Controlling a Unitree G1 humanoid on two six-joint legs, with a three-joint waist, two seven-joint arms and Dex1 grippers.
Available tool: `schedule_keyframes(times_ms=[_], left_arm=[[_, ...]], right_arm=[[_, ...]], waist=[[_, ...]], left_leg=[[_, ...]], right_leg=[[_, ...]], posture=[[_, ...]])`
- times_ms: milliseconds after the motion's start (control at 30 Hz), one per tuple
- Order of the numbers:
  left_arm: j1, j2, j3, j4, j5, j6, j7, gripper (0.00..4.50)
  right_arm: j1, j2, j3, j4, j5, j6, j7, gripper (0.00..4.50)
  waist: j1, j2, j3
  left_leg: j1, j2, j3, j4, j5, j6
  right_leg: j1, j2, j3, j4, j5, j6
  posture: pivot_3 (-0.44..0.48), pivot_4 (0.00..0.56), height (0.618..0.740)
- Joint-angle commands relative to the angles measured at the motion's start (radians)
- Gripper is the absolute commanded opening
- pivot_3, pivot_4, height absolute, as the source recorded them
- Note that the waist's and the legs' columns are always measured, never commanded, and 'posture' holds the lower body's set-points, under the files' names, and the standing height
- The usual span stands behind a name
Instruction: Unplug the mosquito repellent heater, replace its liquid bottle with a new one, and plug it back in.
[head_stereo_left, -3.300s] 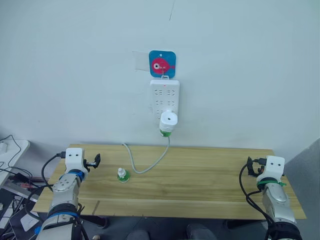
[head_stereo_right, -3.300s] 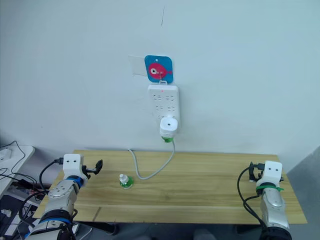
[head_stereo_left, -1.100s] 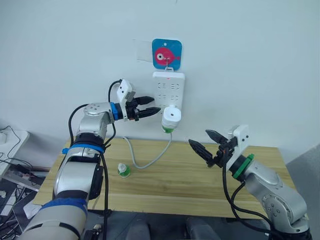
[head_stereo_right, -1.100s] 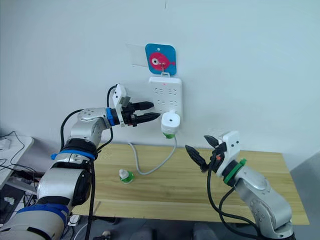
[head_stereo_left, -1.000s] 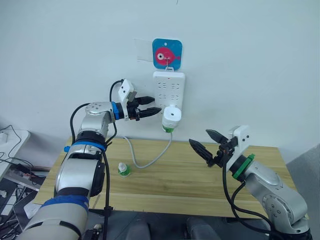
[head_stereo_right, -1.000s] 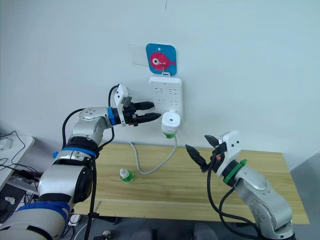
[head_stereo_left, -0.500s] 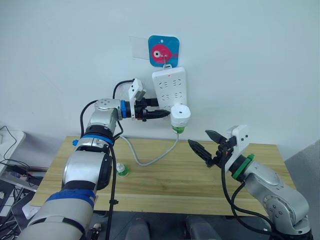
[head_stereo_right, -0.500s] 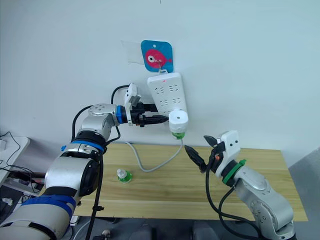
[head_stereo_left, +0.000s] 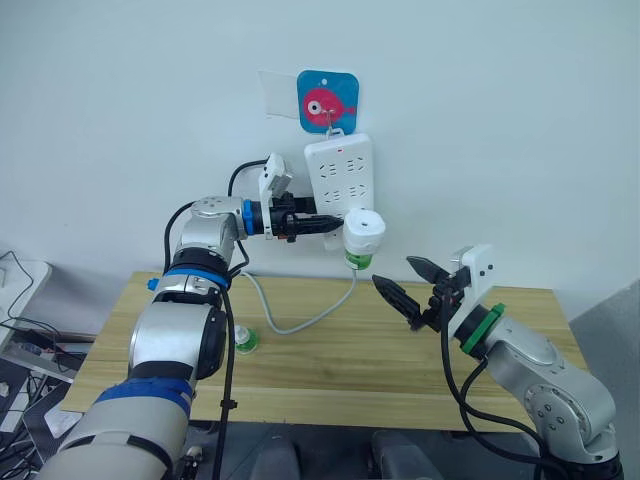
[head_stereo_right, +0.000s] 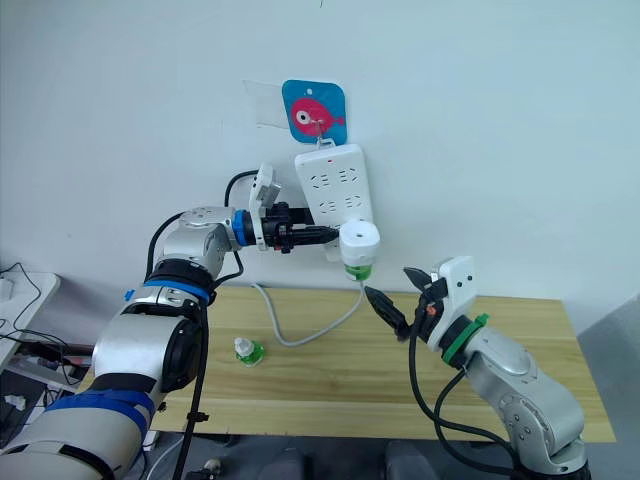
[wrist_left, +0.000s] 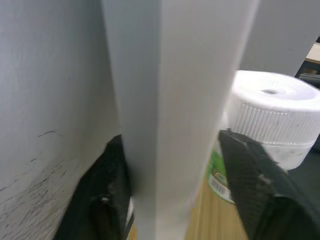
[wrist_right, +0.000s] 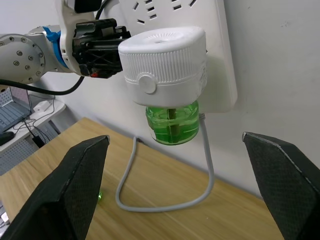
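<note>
The white mosquito repellent heater (head_stereo_left: 364, 228) is plugged into the bottom of a white power strip (head_stereo_left: 338, 172) hanging tilted on the wall. The green liquid bottle (wrist_right: 172, 122) sits under the heater. My left gripper (head_stereo_left: 325, 224) is shut on the strip's lower edge, just left of the heater; the left wrist view has one black finger (wrist_left: 250, 185) on each side of the strip's edge. Open and empty, my right gripper (head_stereo_left: 395, 274) hovers just right of and below the bottle. The new one (head_stereo_left: 243, 338), green with a white cap, stands on the wooden table (head_stereo_left: 340, 375) at the left.
A blue square hook with a pink fish (head_stereo_left: 328, 101) holds the strip on the white wall. The strip's grey cable (head_stereo_left: 300, 322) droops onto the table behind the capped bottle. Cables and equipment lie off the table's left side.
The left gripper reached the strip and closed on its edge, swinging strip and heater to the right. In the last half second the right gripper rose closer to the heater.
</note>
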Motion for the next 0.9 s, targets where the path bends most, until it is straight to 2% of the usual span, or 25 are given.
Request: schedule_keyframes(times_ms=[33,67,200,533,900], left_arm=[[-0.017,-0.01,0.011,-0.04,-0.021,0.002,-0.018,1.58],[-0.017,-0.01,0.012,-0.039,-0.02,0.002,-0.017,1.31],[-0.014,-0.014,0.012,-0.033,-0.014,-0.008,-0.002,1.3],[-0.011,-0.019,0.011,-0.03,-0.005,-0.019,0.014,1.3],[-0.01,-0.025,0.013,-0.028,-0.001,-0.038,0.039,1.3]], right_arm=[[-0.019,0.014,-0.01,-0.056,0.033,0.005,-0.015,4.5],[-0.022,0.02,-0.009,-0.06,0.038,0.01,-0.022,4.5],[-0.042,0.045,0.002,-0.08,0.052,0.04,-0.069,4.5],[-0.181,0.137,0.051,-0.088,-0.008,0.182,-0.293,4.5],[-0.347,0.193,0.093,0.005,-0.081,0.246,-0.343,4.5]], waist=[[0.0,0.0,0.0],[0.0,0.0,0.0],[0.0,0.0,0.0],[0.001,0.001,0.003],[0.001,0.002,0.007]], left_leg=[[0.0,0.0,0.0,0.0,0.0,0.0],[0.0,0.0,0.0,0.0,0.0,0.0],[0.0,0.0,0.0,0.0,0.0,0.0],[0.0,0.0,0.0,0.001,0.0,0.0],[0.0,0.0,0.0,0.001,0.0,0.0]], right_leg=[[0.0,0.0,0.0,0.0,0.0,0.0],[0.0,0.0,0.0,0.0,0.0,0.0],[0.0,0.0,0.0,0.0,0.0,0.0],[0.0,0.0,0.0,0.001,0.0,0.0],[0.0,-0.001,-0.001,0.002,0.0,0.0]], posture=[[-0.013,0.141,0.74],[-0.013,0.141,0.74],[-0.014,0.143,0.74],[-0.024,0.156,0.74],[-0.022,0.164,0.74]])
